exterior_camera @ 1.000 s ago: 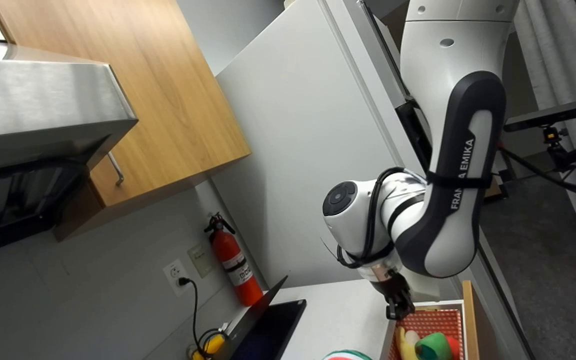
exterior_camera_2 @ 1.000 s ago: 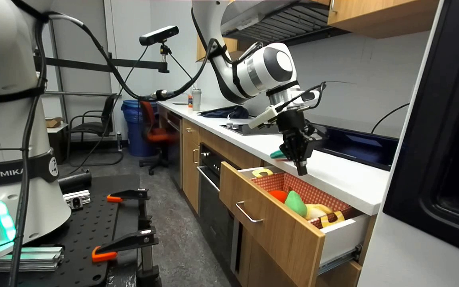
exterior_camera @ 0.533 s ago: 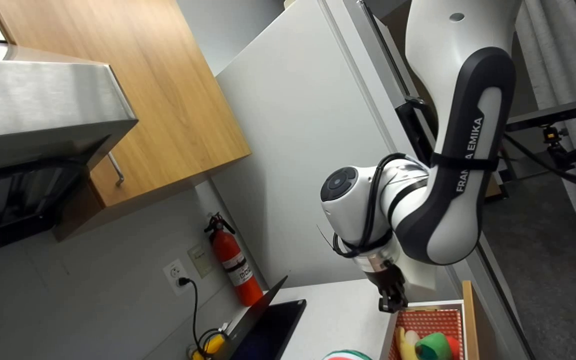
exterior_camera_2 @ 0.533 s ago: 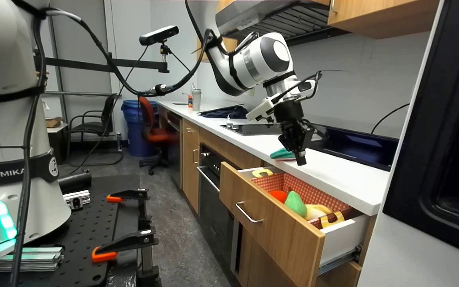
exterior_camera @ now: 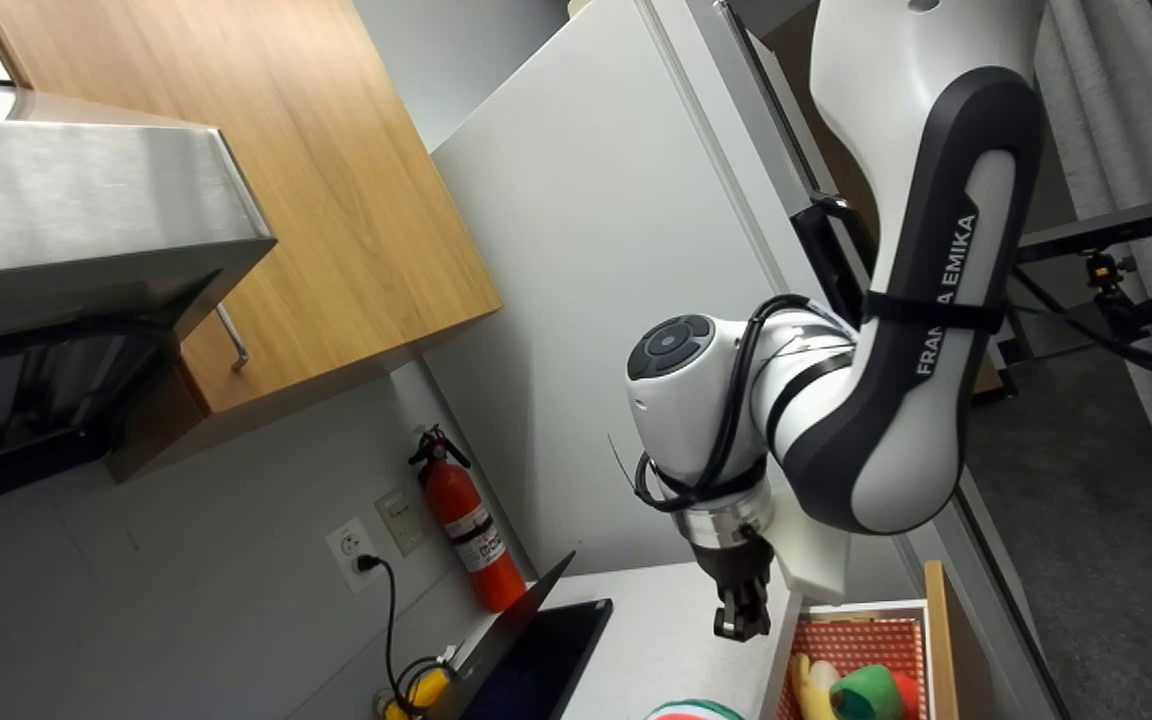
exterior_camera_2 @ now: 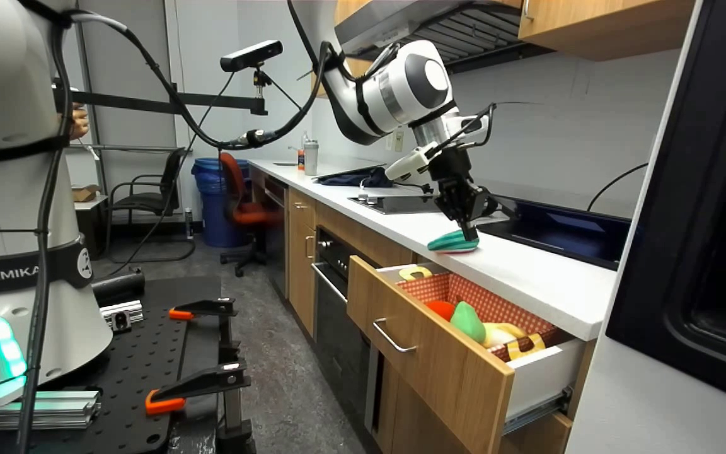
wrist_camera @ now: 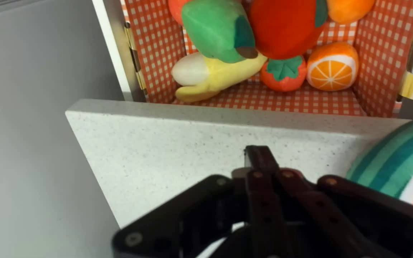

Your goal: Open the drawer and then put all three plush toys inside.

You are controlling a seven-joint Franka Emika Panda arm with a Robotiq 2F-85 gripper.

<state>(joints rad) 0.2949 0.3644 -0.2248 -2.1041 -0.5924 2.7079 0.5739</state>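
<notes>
Drawer (exterior_camera_2: 445,372) stands pulled past the front edge of the counter (exterior_camera_2: 530,271), presumably to receive the plush toys (exterior_camera_2: 468,323) lying inside, while the gripper (wrist_camera: 262,158) hangs above, clenched on nothing.

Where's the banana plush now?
In the wrist view, the banana plush lies inside the open drawer, toward its left side, partly hidden by the green plush.

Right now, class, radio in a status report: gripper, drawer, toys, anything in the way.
Gripper shut, holding nothing, over counter. Drawer open; red toy, green toy, yellow toy inside. Striped soft toy on the counter nearby, possibly in the gripper's way.
</notes>
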